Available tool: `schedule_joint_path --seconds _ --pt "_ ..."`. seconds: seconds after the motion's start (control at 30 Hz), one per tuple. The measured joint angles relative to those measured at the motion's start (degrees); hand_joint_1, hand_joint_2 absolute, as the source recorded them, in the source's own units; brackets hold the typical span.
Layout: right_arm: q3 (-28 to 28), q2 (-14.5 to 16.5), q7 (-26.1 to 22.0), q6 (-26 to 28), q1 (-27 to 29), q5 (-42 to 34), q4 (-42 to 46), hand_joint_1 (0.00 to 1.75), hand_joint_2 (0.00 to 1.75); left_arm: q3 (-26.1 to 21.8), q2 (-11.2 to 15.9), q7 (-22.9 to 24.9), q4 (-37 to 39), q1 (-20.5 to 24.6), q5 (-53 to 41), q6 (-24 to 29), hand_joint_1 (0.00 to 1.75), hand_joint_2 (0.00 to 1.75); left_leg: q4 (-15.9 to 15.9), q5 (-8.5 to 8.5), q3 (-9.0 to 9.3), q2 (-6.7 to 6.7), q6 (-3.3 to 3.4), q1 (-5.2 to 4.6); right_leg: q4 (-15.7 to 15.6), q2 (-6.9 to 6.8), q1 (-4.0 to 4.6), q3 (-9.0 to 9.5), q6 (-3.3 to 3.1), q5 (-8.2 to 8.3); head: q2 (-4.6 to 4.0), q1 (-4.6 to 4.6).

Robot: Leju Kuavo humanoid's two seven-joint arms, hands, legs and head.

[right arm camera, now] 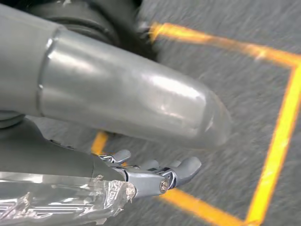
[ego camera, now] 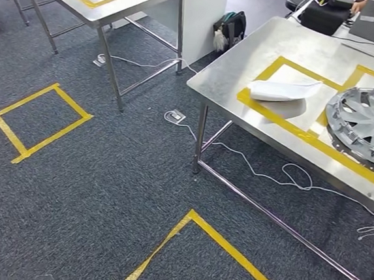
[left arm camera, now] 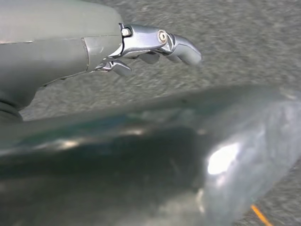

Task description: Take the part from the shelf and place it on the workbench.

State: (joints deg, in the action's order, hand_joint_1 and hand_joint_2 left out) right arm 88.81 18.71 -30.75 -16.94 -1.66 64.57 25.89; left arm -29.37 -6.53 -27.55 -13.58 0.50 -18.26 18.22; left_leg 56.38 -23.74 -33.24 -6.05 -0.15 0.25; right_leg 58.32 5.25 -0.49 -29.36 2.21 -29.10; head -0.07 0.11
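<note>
The part point(ego camera: 367, 123), a grey wheel cover, lies flat on the steel desk point(ego camera: 261, 61) at the right, just beside a white sheet point(ego camera: 283, 89) inside yellow tape. Left robot hand point(left arm camera: 156, 44) hangs over carpet, fingers loosely apart, holding nothing. Right robot hand point(right arm camera: 156, 174) likewise, empty above the floor's yellow tape square point(right arm camera: 280, 141)

A workshop-like test lab is shown: 2 steel-framed worktops, one point(ego camera: 241, 63) marked with yellow tape and another point(ego camera: 137, 1), are set on grey carpet point(ego camera: 98, 171) where taped yellow squares point(ego camera: 38, 122) are laid out and white cables point(ego camera: 271, 177) are trailed beneath.
</note>
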Motion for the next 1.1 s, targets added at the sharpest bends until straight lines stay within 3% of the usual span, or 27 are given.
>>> schedule_joint_path --seconds 0.03,0.1,0.17,0.23,0.3,0.33,0.37,0.4,0.47,0.53,0.6,0.67,0.73,0.8,0.83,0.87,0.9,0.97,1.0,1.03,1.1 --pt "0.03 0.15 -0.68 -1.67 -0.07 -1.40 0.42 0.00 0.00 0.19 -0.20 0.59 0.04 0.00 -0.61 0.15 0.00 0.00 -0.02 0.23 -0.30 -0.62 -0.36 0.08 -0.80 0.67 0.02 0.19 -0.09 -0.09 0.00 -0.03" --pt "0.04 0.47 -2.55 -4.81 -0.24 -3.42 1.31 0.00 0.00 0.63 -0.41 1.69 0.19 -0.16 -1.82 0.33 0.00 0.00 -0.15 0.71 -0.86 -1.64 -1.14 0.36 -1.05 -0.58 0.14 0.39 -0.61 0.28 0.00 -0.03" --pt "-0.05 0.68 -4.89 -6.53 -0.39 -5.20 2.44 0.00 0.00 1.10 -0.57 2.45 0.37 -0.39 -3.02 0.45 0.00 0.00 1.59 -0.50 -1.97 0.45 -1.67 0.29 -1.41 -2.18 0.05 0.63 -1.32 0.91 0.00 -0.28" --pt "-1.77 0.80 -7.10 -4.40 0.57 -10.64 4.84 0.00 0.00 1.65 -0.68 2.64 0.43 -0.27 -4.43 0.30 0.00 0.00 7.86 -4.38 -4.91 3.96 -2.04 0.12 -1.61 -4.14 0.09 0.55 -1.66 1.19 0.00 -0.57" --pt "-7.68 1.03 -7.64 0.80 3.23 -19.63 8.83 0.00 0.00 2.33 -0.65 2.64 0.43 -0.10 -6.02 -0.45 0.00 0.00 14.99 -7.56 -8.02 5.17 -2.40 0.20 -1.60 -6.51 0.17 0.49 -1.72 1.12 0.00 -0.60" --pt "-12.29 1.13 -7.17 2.99 4.86 -23.06 11.00 0.00 0.00 2.65 -0.57 2.65 0.43 -0.18 -6.62 -0.87 0.00 0.00 16.26 -7.67 -8.38 5.39 -2.51 0.29 -1.59 -7.55 0.17 0.43 -1.72 1.08 0.00 -0.60" --pt "-17.50 1.15 -6.53 4.49 6.24 -25.28 13.04 0.00 0.00 2.86 -0.45 2.65 0.43 -0.32 -7.09 -1.22 0.00 0.00 15.24 -6.71 -7.56 5.64 -2.59 0.42 -1.59 -8.27 0.16 0.36 -1.71 1.07 0.00 -0.59" --pt "-22.64 1.17 -6.05 5.39 7.21 -26.50 14.61 0.00 0.00 3.03 -0.30 2.64 0.43 -0.43 -7.45 -1.43 0.00 0.00 12.08 -5.00 -5.58 6.13 -2.62 0.55 -1.58 -8.74 0.15 0.33 -1.65 1.06 0.00 -0.59" --pt "-31.10 1.25 -5.86 6.67 7.99 -28.08 16.44 0.00 0.00 3.38 -0.08 2.54 0.43 -0.18 -8.07 -1.62 0.00 0.00 4.04 -2.08 -0.74 8.57 -2.43 0.51 -1.46 -9.42 0.35 0.29 -1.22 0.89 0.00 -0.74" --pt "-36.12 1.34 -6.61 7.60 8.25 -28.41 16.83 0.00 0.00 3.75 -0.01 2.45 0.43 0.42 -8.69 -1.70 0.00 0.00 -0.05 -1.27 1.51 9.81 -1.69 0.13 -1.42 -10.40 0.57 0.32 -0.50 0.57 0.00 -0.74" --pt "-39.03 1.35 -7.80 7.83 8.36 -27.71 16.85 0.00 0.00 3.98 -0.01 2.45 0.43 0.59 -9.41 -1.87 0.00 0.00 -0.39 -1.19 1.39 8.52 -0.75 -0.10 -1.56 -11.40 0.44 0.76 0.19 0.35 0.00 -0.66" --pt "-40.66 1.25 -8.66 7.53 8.30 -26.90 16.79 0.00 0.00 4.10 0.05 2.50 0.43 0.45 -10.13 -2.16 0.00 0.00 -0.54 -0.90 1.26 7.33 0.03 0.03 -0.08 -9.69 0.20 0.46 0.87 -0.96 0.00 -0.53" --pt "-41.41 0.93 -9.07 7.48 8.35 -26.16 16.50 0.00 0.00 4.26 0.15 2.56 0.43 0.66 -10.69 -2.43 0.00 0.00 -0.59 -0.63 1.05 6.13 0.59 0.17 6.02 -6.64 0.13 -2.34 1.21 -4.52 0.00 -0.28" --pt "-41.65 0.54 -9.16 7.59 8.46 -25.87 15.98 0.00 0.00 4.44 0.18 2.62 0.43 1.01 -11.10 -2.58 0.00 0.00 -0.58 -0.52 0.83 4.63 0.81 0.10 13.81 -5.50 0.13 -6.19 1.19 -7.68 0.00 -0.17" --pt "-41.70 0.39 -9.16 7.40 8.49 -26.10 15.74 0.00 0.00 4.52 0.17 2.65 0.43 1.09 -11.27 -2.62 0.00 0.00 -0.56 -0.49 0.79 3.81 0.82 0.08 15.73 -5.36 0.13 -7.35 1.13 -7.83 0.00 -0.14" --pt "-41.71 0.27 -9.17 6.99 8.49 -26.56 15.55 0.00 0.00 4.59 0.16 2.68 0.43 1.10 -11.40 -2.64 0.00 0.00 -0.55 -0.46 0.81 2.99 0.80 0.08 15.27 -5.26 0.10 -7.44 1.05 -6.76 0.00 -0.12" --pt "-41.70 0.20 -9.18 6.47 8.46 -27.12 15.39 0.00 0.00 4.65 0.15 2.69 0.43 1.12 -11.51 -2.64 0.00 0.00 -0.53 -0.43 0.85 2.15 0.73 0.10 12.62 -4.99 0.02 -6.47 0.97 -4.78 0.00 -0.12" --pt "-41.69 0.06 -9.20 5.67 8.36 -27.95 15.15 0.00 0.00 4.76 0.14 2.69 0.43 1.25 -11.57 -2.64 0.00 0.00 -0.36 -0.38 0.84 0.59 0.37 0.09 4.48 -2.83 -0.34 -3.07 0.92 -0.68 0.00 -0.12" --pt "-41.68 0.02 -9.21 5.49 8.30 -28.13 15.02 0.00 0.00 4.80 0.13 2.69 0.43 1.35 -11.58 -2.64 0.00 0.00 -0.28 -0.32 0.71 -0.11 0.08 0.07 1.52 -1.75 -0.48 -1.84 0.85 0.42 0.00 -0.15" --pt "-41.68 -0.03 -9.22 5.41 8.22 -28.22 14.91 0.00 0.00 4.83 0.13 2.69 0.43 1.40 -11.59 -2.64 0.00 0.00 -0.24 -0.24 0.53 -0.70 -0.27 0.09 -0.08 -0.99 -0.51 -1.21 0.69 0.83 0.00 -0.17" --pt "-41.65 -0.09 -9.22 5.33 8.05 -28.34 14.75 0.00 0.00 4.85 0.13 2.69 0.43 1.28 -11.60 -2.64 0.00 0.00 -0.36 0.12 0.10 -1.83 -1.05 0.31 -0.40 -1.55 -0.27 -0.97 -0.01 0.95 0.00 -0.22"
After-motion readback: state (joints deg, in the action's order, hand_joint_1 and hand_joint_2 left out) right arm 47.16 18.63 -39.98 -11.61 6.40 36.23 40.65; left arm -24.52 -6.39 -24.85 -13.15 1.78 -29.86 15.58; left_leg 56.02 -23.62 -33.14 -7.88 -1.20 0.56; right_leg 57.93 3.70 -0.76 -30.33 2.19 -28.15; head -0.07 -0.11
